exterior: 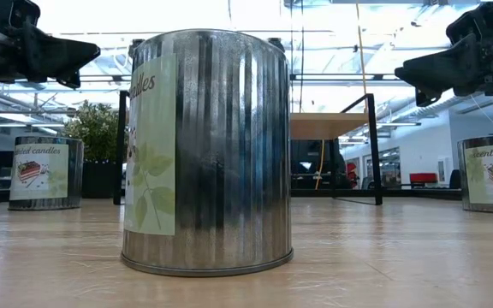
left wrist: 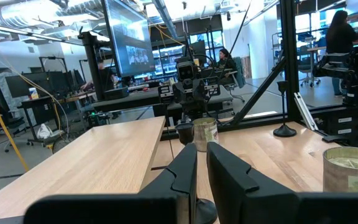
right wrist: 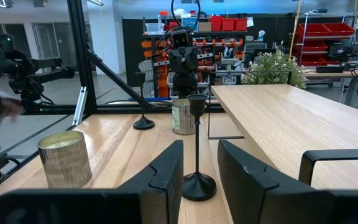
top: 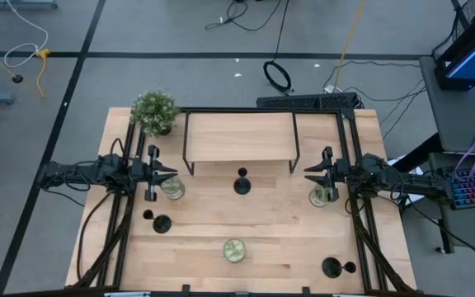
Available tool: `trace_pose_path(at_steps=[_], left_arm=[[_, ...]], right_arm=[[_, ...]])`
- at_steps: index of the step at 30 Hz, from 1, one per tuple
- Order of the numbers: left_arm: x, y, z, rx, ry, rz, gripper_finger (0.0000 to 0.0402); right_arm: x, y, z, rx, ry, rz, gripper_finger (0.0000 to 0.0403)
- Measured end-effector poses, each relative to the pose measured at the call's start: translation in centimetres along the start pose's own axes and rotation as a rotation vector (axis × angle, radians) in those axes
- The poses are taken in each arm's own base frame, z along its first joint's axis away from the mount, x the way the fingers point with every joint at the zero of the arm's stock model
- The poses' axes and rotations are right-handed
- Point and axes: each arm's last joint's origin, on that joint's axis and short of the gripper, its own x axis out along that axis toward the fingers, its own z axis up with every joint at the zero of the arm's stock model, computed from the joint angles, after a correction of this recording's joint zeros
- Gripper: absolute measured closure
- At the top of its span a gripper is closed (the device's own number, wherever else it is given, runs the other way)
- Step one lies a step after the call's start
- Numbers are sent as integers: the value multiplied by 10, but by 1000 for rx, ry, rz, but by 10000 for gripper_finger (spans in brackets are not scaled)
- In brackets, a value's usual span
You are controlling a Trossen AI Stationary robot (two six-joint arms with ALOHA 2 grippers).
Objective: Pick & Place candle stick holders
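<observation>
Three black candle stick holders stand upright on their disc bases on the wooden table. One (top: 242, 183) is at the middle, in front of the shelf. One (top: 162, 223) is at the near left. One (top: 331, 266) is at the near right corner. My left gripper (top: 174, 175) hovers at the left side, pointing at the middle holder, its fingers almost together and empty. My right gripper (top: 307, 176) hovers at the right side, open and empty, facing the same holder (right wrist: 197, 177).
Three metal candle tins stand on the table: one under the left gripper (top: 171, 189), one under the right gripper (top: 320, 196) and one at the near middle (top: 234, 250). A wooden shelf on black legs (top: 239, 136) and a potted plant (top: 155, 111) stand at the far side.
</observation>
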Motion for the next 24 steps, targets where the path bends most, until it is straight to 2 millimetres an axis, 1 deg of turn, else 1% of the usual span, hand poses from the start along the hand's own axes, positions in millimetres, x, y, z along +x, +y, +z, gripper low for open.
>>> trace_pose_path(at_steps=[18, 24], left_arm=[[0, 0, 2, -2, -18, 3, 357], [0, 0, 2, -44, -23, 3, 357]], right_arm=[[0, 0, 0, 0, 0, 0, 312], [0, 0, 0, 0, 0, 0, 312]])
